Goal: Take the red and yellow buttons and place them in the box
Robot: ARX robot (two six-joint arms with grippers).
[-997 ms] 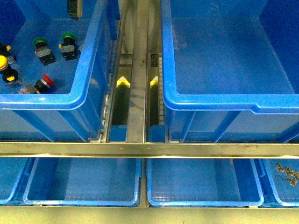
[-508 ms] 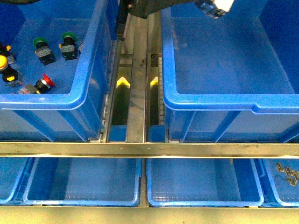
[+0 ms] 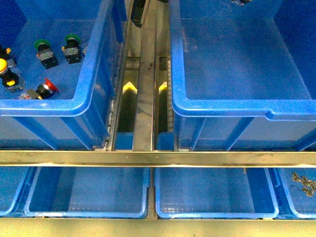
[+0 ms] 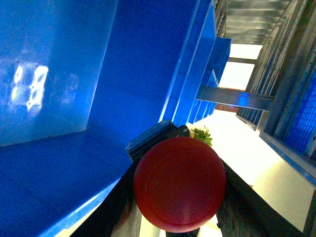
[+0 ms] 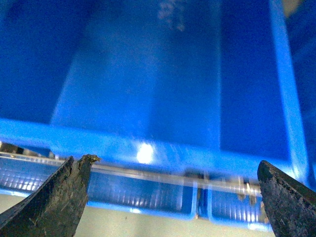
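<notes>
In the left wrist view my left gripper (image 4: pixel 179 200) is shut on a red button (image 4: pixel 179 183), whose round cap fills the gap between the dark fingers (image 4: pixel 106 217). A blue crate wall (image 4: pixel 123 74) rises close beside it. The front view shows another red button (image 3: pixel 47 88) and a yellow button (image 3: pixel 4 66) lying in the left crate (image 3: pixel 44 106). The big deep blue box (image 3: pixel 237 109) on the right has nothing showing inside. My right gripper (image 5: pixel 175 197) is open over a blurred blue crate, nothing between its fingers (image 5: pixel 64 197).
Two green-capped switches (image 3: pixel 45 52) (image 3: pixel 72 47) lie in the left crate. A steel rail (image 3: pixel 145 98) runs between the crates and a steel bar (image 3: pixel 158 158) crosses in front. Shallow blue trays (image 3: pixel 89 190) sit below; the far right one holds small metal parts (image 3: pixel 302 182).
Half a second ago a dark arm with a white part crossed the top of the front view; now only a small dark piece shows at the top edge. The buttons in the left crate have not moved.
</notes>
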